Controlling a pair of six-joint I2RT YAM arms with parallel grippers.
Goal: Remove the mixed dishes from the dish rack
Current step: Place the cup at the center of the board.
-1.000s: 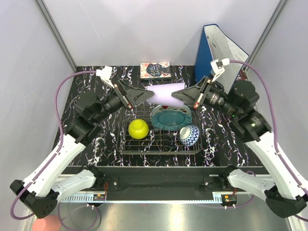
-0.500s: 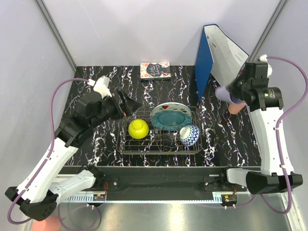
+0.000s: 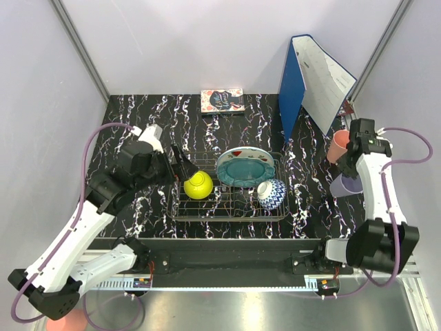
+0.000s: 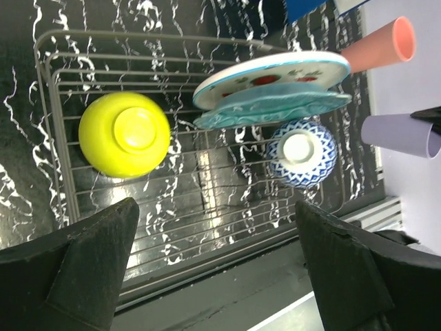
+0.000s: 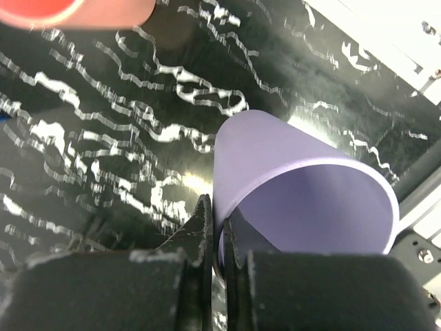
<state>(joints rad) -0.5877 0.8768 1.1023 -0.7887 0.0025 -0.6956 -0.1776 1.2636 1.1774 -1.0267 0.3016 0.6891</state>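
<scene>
Hovered with left gripper (image 3: pixel 179 163) spread wide, just left of yellow-green bowl (image 3: pixel 198 185), upside down in left part of dish rack (image 3: pixel 227 218). Much farther from right gripper (image 5: pixel 215 214), clamped on lilac cup (image 5: pixel 289 158) rim, well right of the rack.

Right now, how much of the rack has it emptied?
The pink cup is out, on the table right of the dish rack. The right gripper pinches the lilac cup by its wall, outside the rack too. Waiting inside: yellow-green bowl, blue-white patterned bowl, teal scalloped plate, white plate. The open left gripper hovers near the yellow-green bowl.
</scene>
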